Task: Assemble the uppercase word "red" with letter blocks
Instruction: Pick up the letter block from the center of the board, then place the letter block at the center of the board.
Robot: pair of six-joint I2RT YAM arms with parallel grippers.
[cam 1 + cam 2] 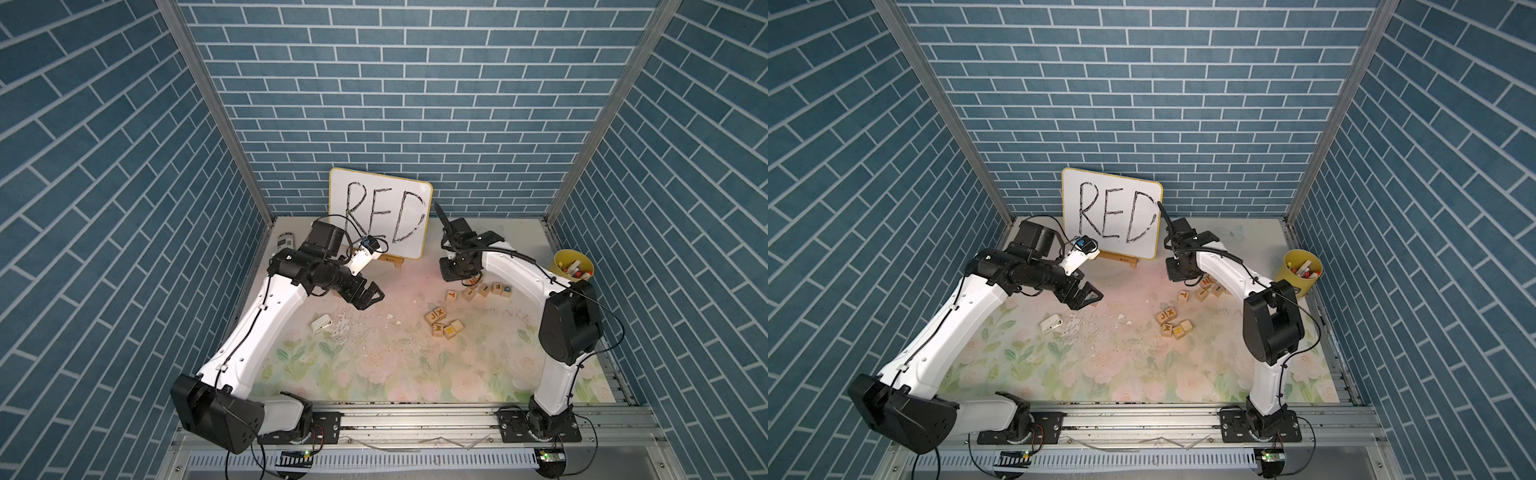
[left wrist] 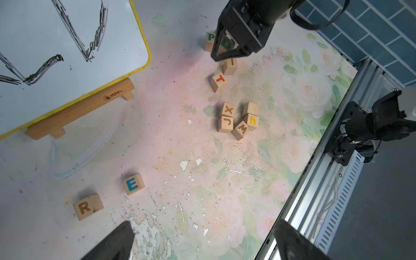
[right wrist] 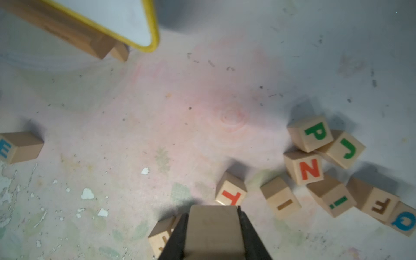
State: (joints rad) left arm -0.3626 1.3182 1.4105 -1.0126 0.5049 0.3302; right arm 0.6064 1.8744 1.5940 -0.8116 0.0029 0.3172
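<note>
D block (image 2: 226, 43) clamped in the right tool (image 3: 212, 216); word judged two-thirds laid.
R block (image 2: 87, 207) and E block (image 2: 133, 184) are set apart near the whiteboard (image 1: 380, 212), toward the far edge of the surface (image 1: 374, 365); D is yet to be placed after E; the right arm is bent down over the spare blocks (image 1: 496, 288); the left tool (image 1: 368, 296) is held spread above R and E.

The letter blocks (image 2: 133, 184) are pale, matt wood. The surface (image 2: 157, 117) has a worn, flaking cover. The whiteboard (image 2: 121, 33) looks glossy.
</note>
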